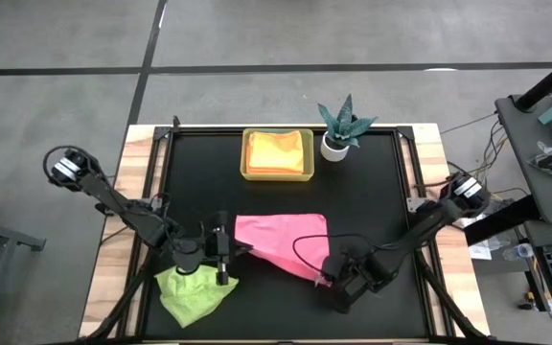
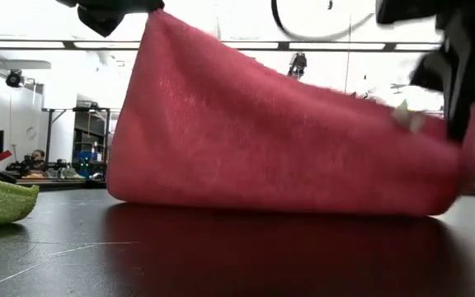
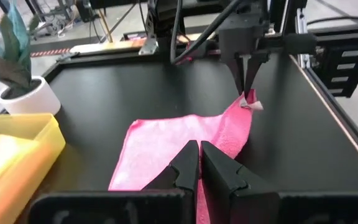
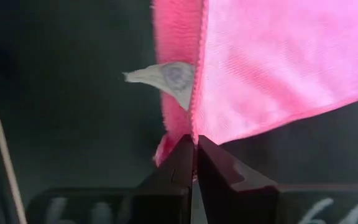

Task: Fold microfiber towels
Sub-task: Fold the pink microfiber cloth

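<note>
A pink towel (image 1: 281, 240) lies mid-table with its near edge raised; both grippers are shut on it. My left gripper (image 1: 230, 251) is at its near left corner and my right gripper (image 1: 326, 278) at its near right corner, beside a white tag (image 4: 166, 78). In the low view the towel (image 2: 279, 132) sags between the two holds, its lower part on the table. A lime green towel (image 1: 195, 292) lies crumpled at the near left. Orange-yellow towels (image 1: 278, 149) lie in the yellow tray (image 1: 247, 172). My left gripper pinches the pink towel's near left corner (image 3: 188, 140) between its two fingers, coming nearly level from the table's left. That corner (image 2: 151, 21) is lifted high and the cloth slopes down from it. My right gripper pinches the towel's near right corner at its edge (image 4: 194, 134), just below the white tag, slanting down from the right. That corner (image 2: 468, 140) is lifted a little. The cloth hangs from it to the table.
A small teal plant in a white pot (image 1: 338, 129) stands at the far right of the black mat, next to the tray. The green towel sits just below my left gripper. A raised frame (image 1: 420, 192) runs around the mat's edge.
</note>
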